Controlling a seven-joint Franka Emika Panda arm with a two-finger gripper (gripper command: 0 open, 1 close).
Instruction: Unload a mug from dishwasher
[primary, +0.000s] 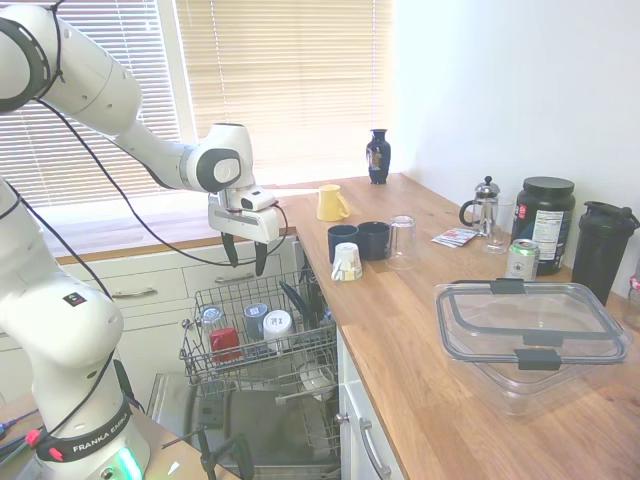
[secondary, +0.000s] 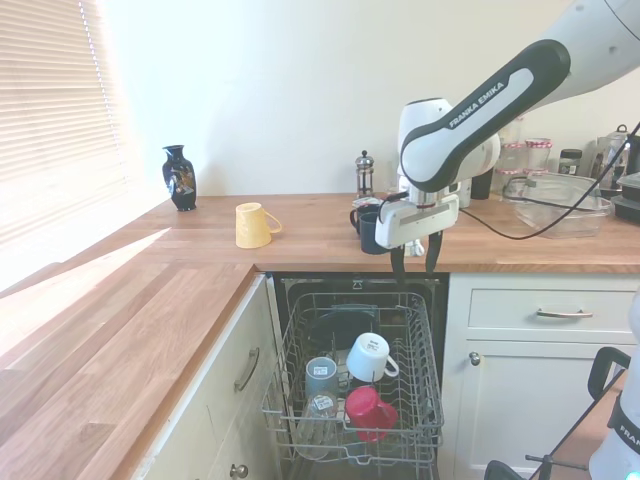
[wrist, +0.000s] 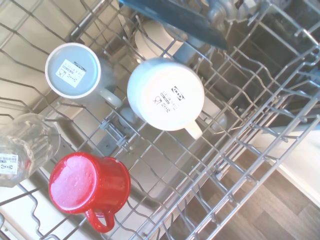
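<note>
Hovering: my gripper (primary: 245, 256) hangs above the pulled-out rack (secondary: 420, 400) of the dishwasher (secondary: 350, 295), fingers pointing down, not touching anything.
Grip: my two fingers stand apart with nothing between them.
Mug: the red mug (secondary: 368, 412) sits upside down in the rack, at the front end, farthest from the dishwasher's opening; its handle shows in the wrist view (wrist: 90, 187).
Mug versus hand: it lies well below my fingers and off toward the rack's front, so I am over the rack's back half, not straight above the mug.
Neighbours: a white cup (secondary: 368, 356) rests bottom up just behind the red mug, a grey cup (secondary: 321, 375) beside that, and a clear glass (wrist: 22, 150) just beside the red mug; none of them touches it as far as I can tell.
Counter: a yellow mug (primary: 331, 203) stands on the wooden counter (primary: 440, 370), with two dark mugs (primary: 358, 241), a clear tumbler (primary: 402, 241) and a lidded plastic box (primary: 530, 330) further along.
</note>
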